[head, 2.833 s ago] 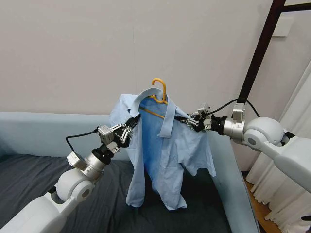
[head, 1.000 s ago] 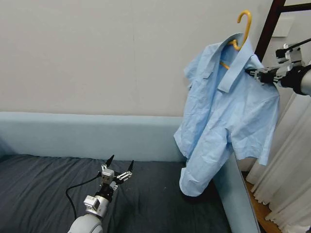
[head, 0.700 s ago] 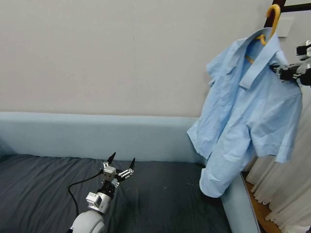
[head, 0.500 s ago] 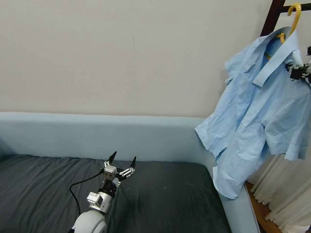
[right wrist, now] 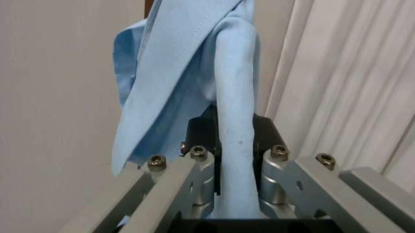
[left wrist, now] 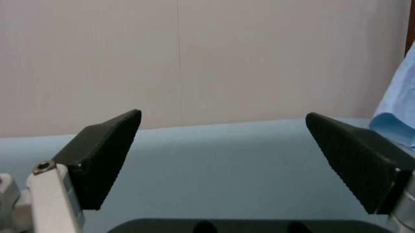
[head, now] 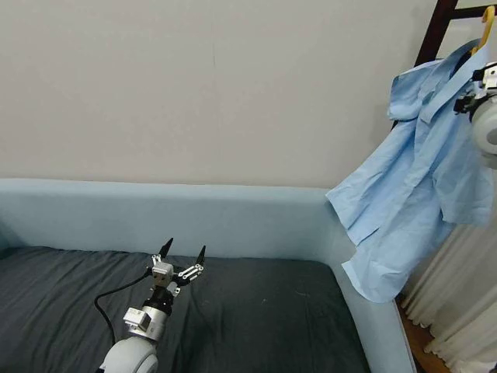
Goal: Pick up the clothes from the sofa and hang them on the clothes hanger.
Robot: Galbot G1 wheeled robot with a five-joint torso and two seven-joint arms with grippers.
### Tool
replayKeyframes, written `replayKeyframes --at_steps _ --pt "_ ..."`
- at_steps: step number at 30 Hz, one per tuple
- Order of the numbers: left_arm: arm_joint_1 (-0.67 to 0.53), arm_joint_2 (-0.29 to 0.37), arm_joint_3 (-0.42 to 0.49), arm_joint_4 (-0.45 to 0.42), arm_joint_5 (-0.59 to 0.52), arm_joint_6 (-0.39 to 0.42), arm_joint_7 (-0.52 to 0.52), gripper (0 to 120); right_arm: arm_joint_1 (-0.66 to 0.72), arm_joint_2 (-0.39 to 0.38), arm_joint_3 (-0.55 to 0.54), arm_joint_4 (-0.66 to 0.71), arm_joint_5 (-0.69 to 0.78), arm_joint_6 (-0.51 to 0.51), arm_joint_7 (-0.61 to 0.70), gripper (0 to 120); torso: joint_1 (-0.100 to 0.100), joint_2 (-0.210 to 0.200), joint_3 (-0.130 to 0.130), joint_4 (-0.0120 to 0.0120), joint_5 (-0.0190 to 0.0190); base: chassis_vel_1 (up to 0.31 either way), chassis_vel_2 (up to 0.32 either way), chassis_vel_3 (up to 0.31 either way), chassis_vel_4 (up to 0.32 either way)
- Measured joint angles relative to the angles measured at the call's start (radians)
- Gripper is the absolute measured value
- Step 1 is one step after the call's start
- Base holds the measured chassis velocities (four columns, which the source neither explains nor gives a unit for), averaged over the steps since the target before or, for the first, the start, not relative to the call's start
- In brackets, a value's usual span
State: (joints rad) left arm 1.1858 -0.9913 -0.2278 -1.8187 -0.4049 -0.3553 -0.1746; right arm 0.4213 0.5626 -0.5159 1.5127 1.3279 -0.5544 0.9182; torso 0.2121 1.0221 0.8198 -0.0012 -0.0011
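Observation:
A light blue shirt [head: 415, 194] hangs on a yellow hanger [head: 487, 22] at the far right of the head view, beside a dark wooden rack post [head: 432, 33]. My right gripper [head: 471, 99] is shut on the shirt's shoulder fabric. In the right wrist view the cloth [right wrist: 181, 73] runs down between the closed fingers of that gripper [right wrist: 233, 156]. My left gripper [head: 179, 257] stands open well above the dark sofa seat [head: 256, 326], holding nothing. Its black fingers [left wrist: 107, 150] are spread wide, with a shirt corner [left wrist: 397, 114] at the edge.
The pale blue sofa back [head: 171, 217] runs along the wall, and its right armrest [head: 373, 318] lies under the hanging shirt. White curtains [head: 458, 295] hang at the right, also behind the cloth [right wrist: 337, 87].
My left gripper let go of the shirt and moved down, still well above the sofa seat. The right gripper carried the shirt and hanger rightward and up, beside the rack post.

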Motion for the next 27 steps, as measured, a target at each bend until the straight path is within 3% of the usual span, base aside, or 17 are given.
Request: replayKeyframes --at_steps 9,11,14,19,27 --pt "0.003 -0.016 -0.007 -0.003 0.001 -0.008 0.000 100 0.154 0.115 -0.099 -0.184 0.030 0.002 0.035 7 0.000 0.000 0.000 -0.0001 0.0000 0.000 0.000 0.000 0.000" --pt "0.003 -0.016 -0.007 -0.003 0.001 -0.008 0.000 100 0.156 0.117 -0.099 -0.187 0.032 0.002 0.036 7 0.000 0.000 0.000 -0.0001 0.0000 0.000 0.000 0.000 0.000" --pt "0.009 -0.019 -0.018 -0.011 0.000 -0.011 0.000 100 0.198 0.195 -0.108 -0.323 0.077 0.004 0.054 7 0.000 0.000 0.000 -0.0001 0.0003 0.000 0.000 0.000 0.000" --pt "0.013 -0.015 -0.031 -0.015 -0.002 -0.012 0.000 100 0.213 0.253 -0.099 -0.439 0.072 0.015 0.042 7 0.000 0.000 0.000 -0.0001 0.0003 0.000 0.000 0.000 0.000" --pt "0.008 -0.014 -0.032 -0.017 -0.003 -0.012 0.000 100 0.205 0.289 -0.073 -0.523 0.053 0.028 0.006 7 0.000 0.000 0.000 0.0002 0.0001 0.000 0.000 0.000 0.000"
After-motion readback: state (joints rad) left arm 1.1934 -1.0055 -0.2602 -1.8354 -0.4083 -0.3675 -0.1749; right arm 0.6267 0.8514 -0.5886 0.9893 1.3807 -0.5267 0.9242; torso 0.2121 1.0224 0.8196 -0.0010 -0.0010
